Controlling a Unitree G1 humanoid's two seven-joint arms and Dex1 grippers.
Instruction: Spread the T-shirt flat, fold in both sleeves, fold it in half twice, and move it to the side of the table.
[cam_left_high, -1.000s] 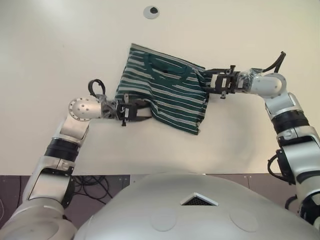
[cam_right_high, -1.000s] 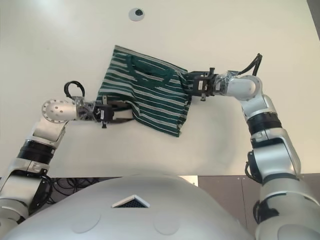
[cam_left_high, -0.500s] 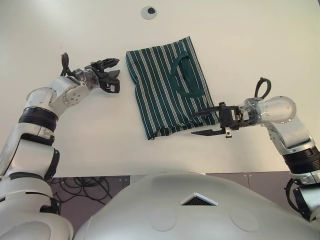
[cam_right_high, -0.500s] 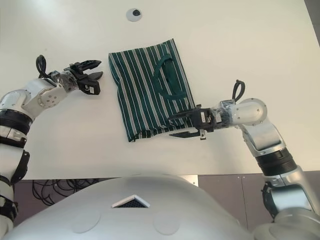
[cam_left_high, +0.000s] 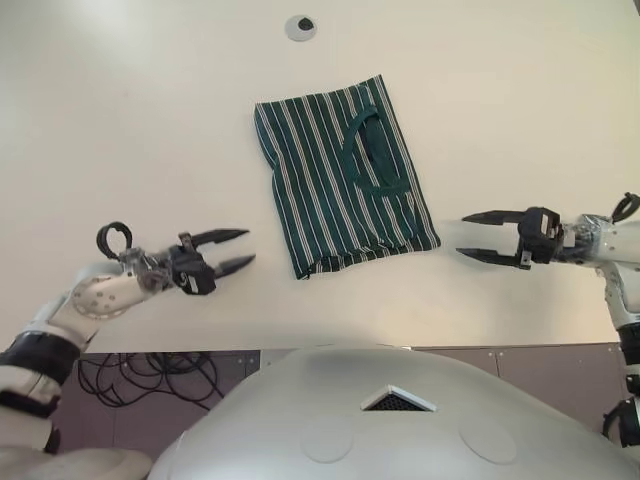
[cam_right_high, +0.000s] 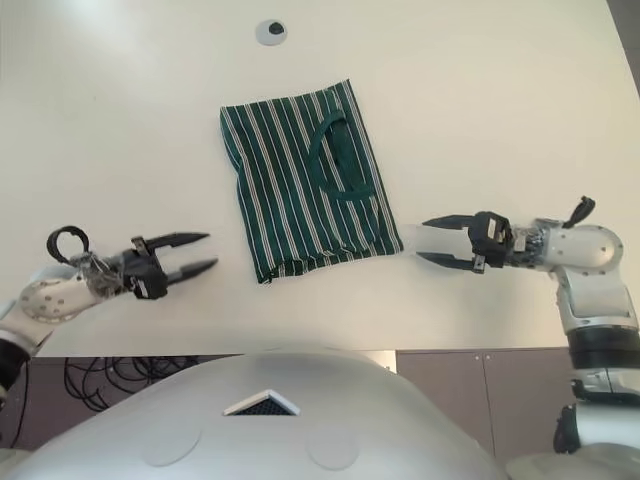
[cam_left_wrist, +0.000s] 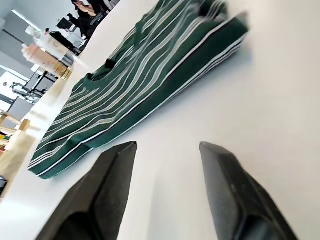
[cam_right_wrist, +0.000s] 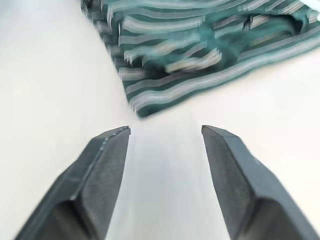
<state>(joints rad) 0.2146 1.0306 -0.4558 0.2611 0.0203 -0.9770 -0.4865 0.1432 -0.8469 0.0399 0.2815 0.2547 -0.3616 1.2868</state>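
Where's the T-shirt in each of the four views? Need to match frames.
Left eye view: T-shirt lies folded, upper middle of the picture, between the arms.
Right eye view: T-shirt in the same spot, slightly left of centre.
Left wrist view: T-shirt ahead of the open left end effector, not touching.
Right wrist view: T-shirt ahead of the open right end effector, corner nearest.
Shared landmark: the shirt's solid green neckline.
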